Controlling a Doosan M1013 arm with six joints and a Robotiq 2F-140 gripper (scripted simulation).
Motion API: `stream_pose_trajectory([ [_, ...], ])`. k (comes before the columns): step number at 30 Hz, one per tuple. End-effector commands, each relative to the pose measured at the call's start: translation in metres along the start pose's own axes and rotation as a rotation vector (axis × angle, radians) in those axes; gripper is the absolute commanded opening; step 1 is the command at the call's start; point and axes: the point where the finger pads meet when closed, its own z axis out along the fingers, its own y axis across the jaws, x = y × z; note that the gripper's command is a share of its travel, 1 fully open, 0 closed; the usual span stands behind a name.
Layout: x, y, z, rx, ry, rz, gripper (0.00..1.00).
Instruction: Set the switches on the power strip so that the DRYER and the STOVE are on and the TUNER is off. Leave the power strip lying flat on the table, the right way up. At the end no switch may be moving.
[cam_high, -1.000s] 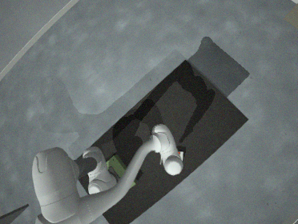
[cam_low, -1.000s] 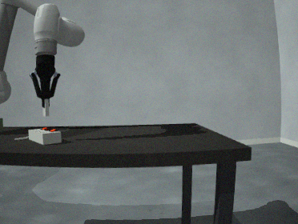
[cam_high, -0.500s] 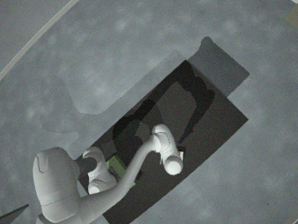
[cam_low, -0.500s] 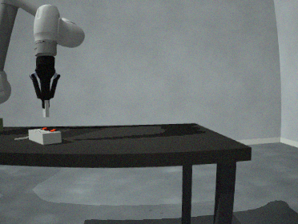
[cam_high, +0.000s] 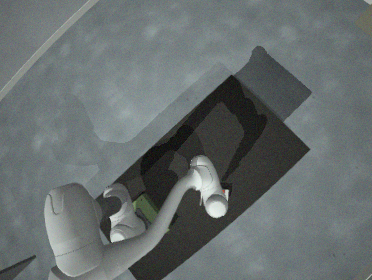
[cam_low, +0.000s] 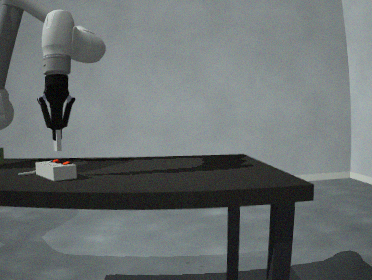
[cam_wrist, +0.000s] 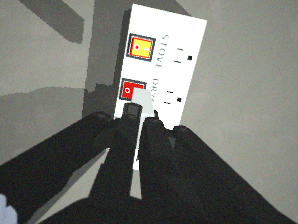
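Worktop (cam_low: 200, 186): dark, thick slab on two visible square dark legs (cam_low: 233, 240), long shadows lying across its surface. Wall (cam_low: 210, 75): plain mottled grey, curving round at right. Skirting strip (cam_low: 325, 176): pale, along the wall foot. Floor (cam_low: 150, 240): mottled grey, lighter patch under the worktop. Light: dim, even

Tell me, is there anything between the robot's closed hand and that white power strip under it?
Nothing. In the exterior view the hand, shut and empty, hangs above the power strip with only bare air between them.
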Motion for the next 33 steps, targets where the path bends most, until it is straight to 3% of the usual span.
stream_pose_trajectory([
  [1,0.000,0.000,0.003,0.000,0.000,0.000,0.00],
  [33,0.000,0.000,0.026,0.000,0.000,0.000,0.00],
])
